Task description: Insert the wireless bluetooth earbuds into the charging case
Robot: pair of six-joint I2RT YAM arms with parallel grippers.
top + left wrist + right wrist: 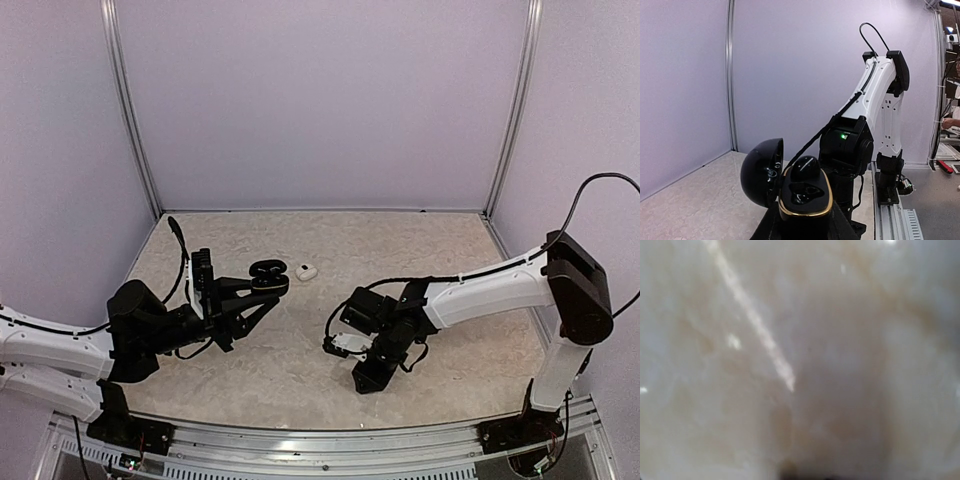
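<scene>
We are looking at a marbled table (300, 395) with both arms reaching over it. The right arm (490, 288) is bending down toward the front of the table, and the right gripper (366, 377) is pointing at the tabletop. Its wrist camera is showing only blurred tabletop up close, so we cannot tell whether those fingers are apart or together, or whether they are holding anything.

The left arm (60, 350) is lying low on the left. The left gripper (243, 292) is clamping closed on the black, gold-rimmed charging case (805, 197) and holding it above the table. The lid (761, 172) is standing open.

One black earbud (805, 168) is sitting in the case's far well; we cannot tell what the near well is holding. One white earbud (306, 271) is lying on the table just right of the case, apart from both grippers.
</scene>
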